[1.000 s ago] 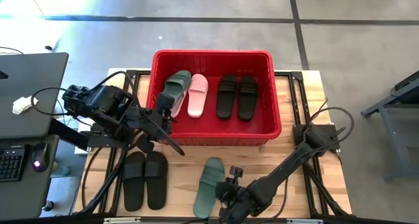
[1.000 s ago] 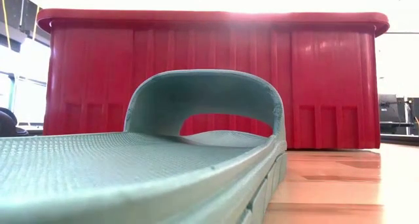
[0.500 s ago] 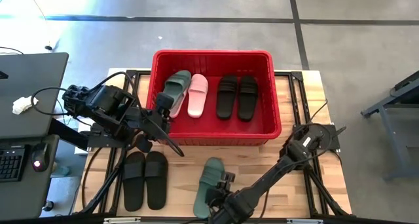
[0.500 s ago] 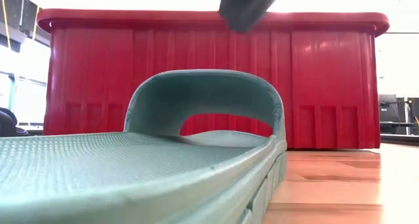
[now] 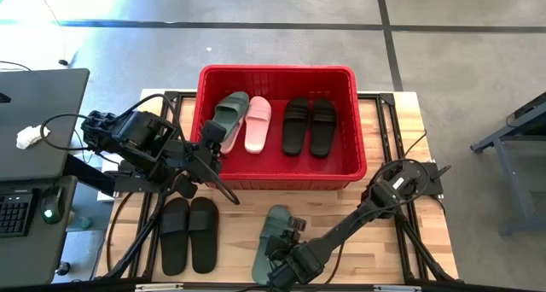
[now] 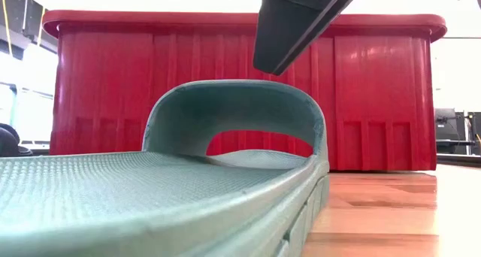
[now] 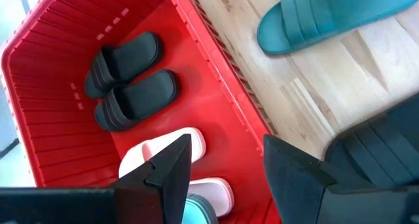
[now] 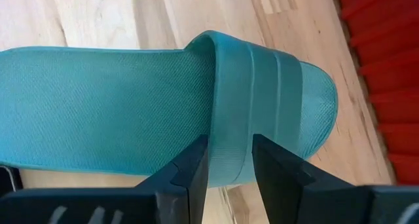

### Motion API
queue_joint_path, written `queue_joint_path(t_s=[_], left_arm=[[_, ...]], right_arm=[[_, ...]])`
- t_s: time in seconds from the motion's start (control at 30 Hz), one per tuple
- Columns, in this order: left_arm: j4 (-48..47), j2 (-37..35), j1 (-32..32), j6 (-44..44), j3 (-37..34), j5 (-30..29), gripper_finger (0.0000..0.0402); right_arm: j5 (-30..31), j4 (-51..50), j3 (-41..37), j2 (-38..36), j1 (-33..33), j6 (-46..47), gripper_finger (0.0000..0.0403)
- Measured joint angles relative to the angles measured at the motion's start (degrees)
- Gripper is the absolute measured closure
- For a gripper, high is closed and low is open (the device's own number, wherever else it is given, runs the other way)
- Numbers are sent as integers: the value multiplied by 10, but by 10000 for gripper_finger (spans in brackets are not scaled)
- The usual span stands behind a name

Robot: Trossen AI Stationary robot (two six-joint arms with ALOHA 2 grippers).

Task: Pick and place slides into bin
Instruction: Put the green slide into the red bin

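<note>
Over the last second your right arm has come down over the loose green slide (image 5: 275, 230). The right gripper (image 5: 286, 241) now sits over that slide's strap, where a second ago it stood higher up. In the low view a dark finger (image 6: 289, 24) has dropped in from the top, above the strap arch; a second ago that space was clear. I read this as the approach to a pick, not yet a grasp.

The right wrist view gives you what the overhead cannot: the two fingers (image 8: 190, 175) stand apart with a narrow gap, lined up across the wide strap (image 8: 252, 112), with nothing between them. From above, the gripper body hides this. The low view shows the finger hanging above the strap without touching, which neither other camera settles.

The left gripper (image 5: 213, 147) waits at the 9 o'clock wall of the red bin (image 5: 277, 72). Its wrist view shows the fingers (image 7: 170, 168) spread wide and empty, and it looks down into the bin.

The bin already holds a green slide (image 5: 229, 113), a pink pair (image 5: 256, 124) partly under it and a black pair (image 5: 309, 126). Another black pair (image 5: 189, 234) lies on the table at 7 o'clock. The overhead shows both pink slides more plainly than the left wrist view, where a finger partly hides them. So three slides remain outside.
</note>
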Motion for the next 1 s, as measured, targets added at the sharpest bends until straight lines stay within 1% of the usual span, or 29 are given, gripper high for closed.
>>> queue_joint_path(t_s=[0.3,0.43,0.57,0.73,0.8,1.0], left_arm=[[0,0,0,7,0,0,229],[0,0,1,7,0,0,229],[0,0,1,7,0,0,229],[0,0,0,7,0,0,229],[0,0,0,6,0,0,229],[0,0,0,2,0,0,229]], right_arm=[[-16,20,0,0,3,-35,295],[-7,15,0,3,5,-27,295],[-23,13,0,23,-4,-29,295],[-19,10,0,34,-6,-24,295],[-11,-1,0,35,-6,-10,295],[-7,-91,0,35,-6,33,295]])
